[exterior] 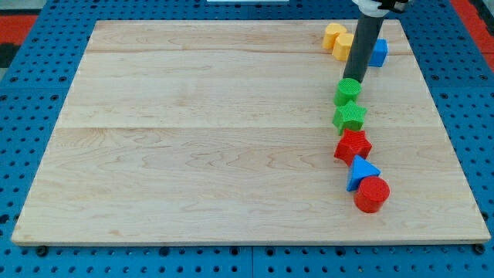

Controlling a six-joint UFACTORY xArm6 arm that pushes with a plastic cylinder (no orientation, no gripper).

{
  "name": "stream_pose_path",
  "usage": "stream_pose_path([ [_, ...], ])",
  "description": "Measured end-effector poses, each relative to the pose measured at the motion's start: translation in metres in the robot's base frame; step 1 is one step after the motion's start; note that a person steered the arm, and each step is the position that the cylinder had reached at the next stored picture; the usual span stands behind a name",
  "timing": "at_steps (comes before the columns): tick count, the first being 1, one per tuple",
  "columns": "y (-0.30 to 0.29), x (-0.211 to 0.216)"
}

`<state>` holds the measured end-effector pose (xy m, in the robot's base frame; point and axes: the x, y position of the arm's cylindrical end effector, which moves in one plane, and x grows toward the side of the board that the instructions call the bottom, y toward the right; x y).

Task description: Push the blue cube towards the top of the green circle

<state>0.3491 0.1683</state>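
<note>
The blue cube (378,52) sits near the view's top right, partly hidden behind my rod. The green circle (348,92) lies below it and a little to the left. My tip (352,79) rests just above the green circle's top edge, touching or nearly touching it, below and left of the blue cube.
Two yellow blocks (338,39) sit left of the blue cube by the board's top edge. Below the green circle run a green star (350,117), a red star (353,145), a blue triangle (361,171) and a red circle (372,194). The wooden board (193,131) lies on a blue pegboard.
</note>
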Motion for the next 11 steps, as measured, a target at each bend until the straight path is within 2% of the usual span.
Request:
stream_pose_path([
  [1, 0.0, 0.0],
  [3, 0.105, -0.015],
  [4, 0.105, -0.065],
  [5, 0.093, -0.09],
  [7, 0.064, -0.092],
  [9, 0.062, -0.087],
  [11, 0.039, -0.061],
])
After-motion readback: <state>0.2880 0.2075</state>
